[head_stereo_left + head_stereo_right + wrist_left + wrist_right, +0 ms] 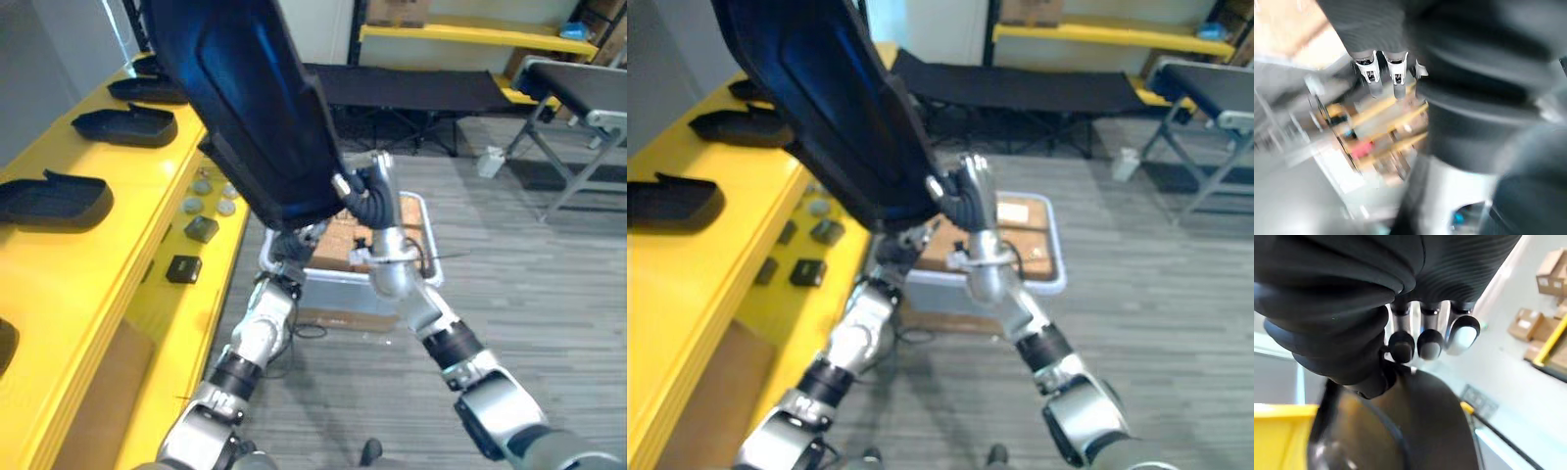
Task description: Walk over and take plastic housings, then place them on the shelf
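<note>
A large black plastic housing (250,98) is held up in front of me, tilted, over the edge of the yellow shelf (88,264) on my left. My right hand (367,191) is shut on its lower right edge; in the right wrist view its fingers (1420,342) curl against the housing's dark rim (1415,426). My left hand (286,250) sits under the housing's lower edge, mostly hidden by it. More black housings lie on the shelf top, from the near end to the far end.
Small dark and grey parts (186,266) lie on the shelf's lower ledge. A white bin (416,211) with cardboard in it stands on the floor under my arms. A black cot (411,88) and a grey conveyor frame (578,108) stand beyond.
</note>
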